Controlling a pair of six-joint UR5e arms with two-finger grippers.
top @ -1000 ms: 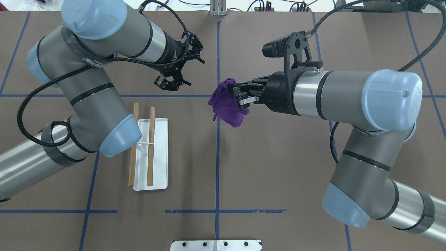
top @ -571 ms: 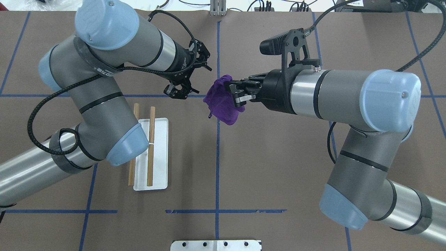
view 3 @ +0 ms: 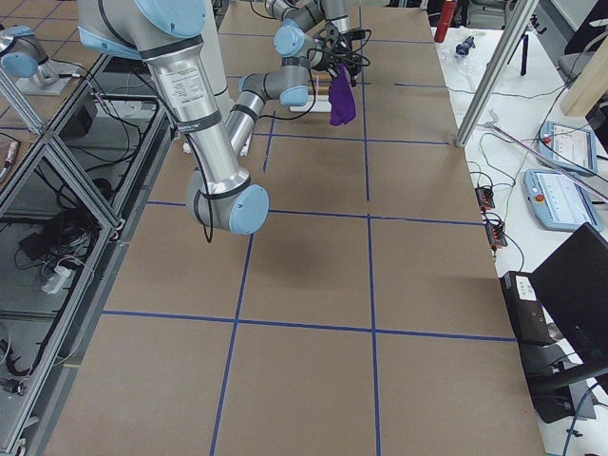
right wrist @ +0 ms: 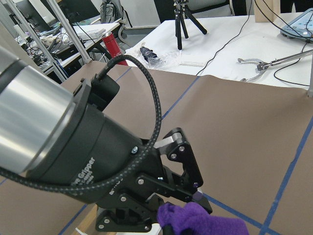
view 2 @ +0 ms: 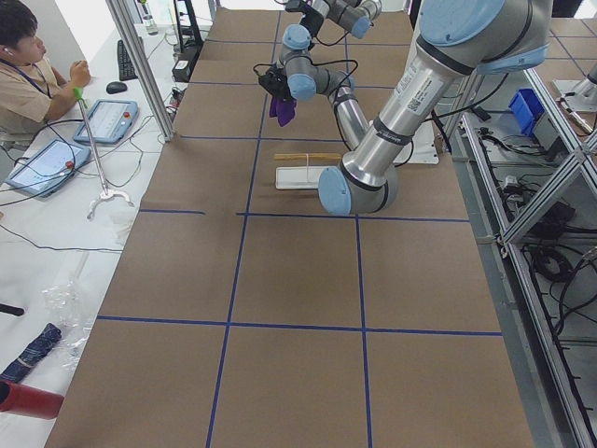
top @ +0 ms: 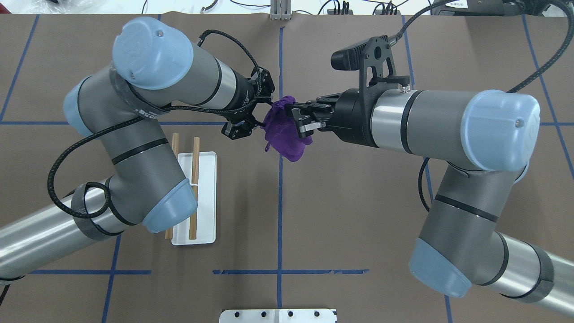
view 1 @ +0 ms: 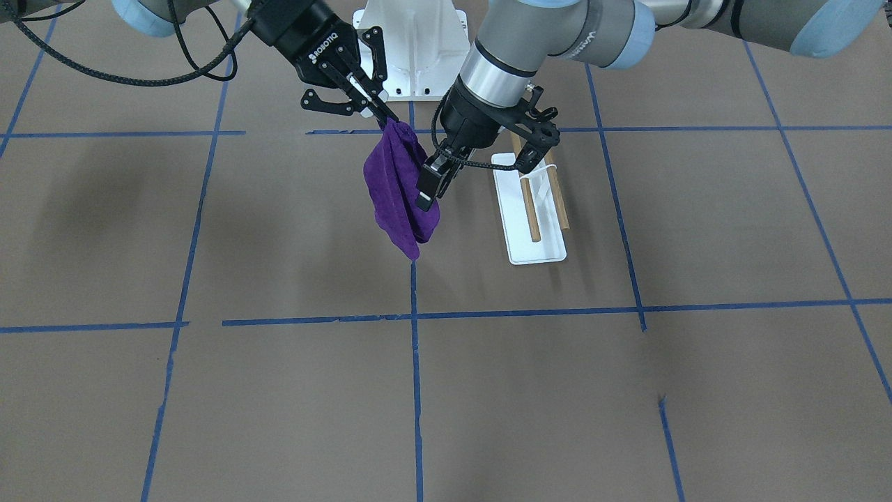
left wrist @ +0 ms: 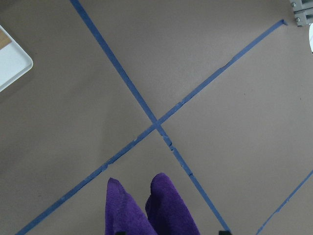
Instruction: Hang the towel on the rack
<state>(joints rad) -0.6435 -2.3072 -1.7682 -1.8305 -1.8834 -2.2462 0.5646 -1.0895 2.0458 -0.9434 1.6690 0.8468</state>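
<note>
Purple towel (view 1: 394, 188) held above the counter (view 1: 557, 390), near the rack (view 1: 536, 247).
Its top is pinched by the right fingers (top: 302, 127); the left fingers (view 1: 426, 187) are open, one at its side. If bunched folds are caught, it could be dropped short of the rack.

Brown table (top: 358, 202) (rack (top: 205, 202) on it)

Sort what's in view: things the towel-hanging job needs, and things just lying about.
Job:
towel, held by the right gripper
rack
left gripper, open, close to the towel

Lying about:
pedestal
red bottle
tripod
tablets
</note>
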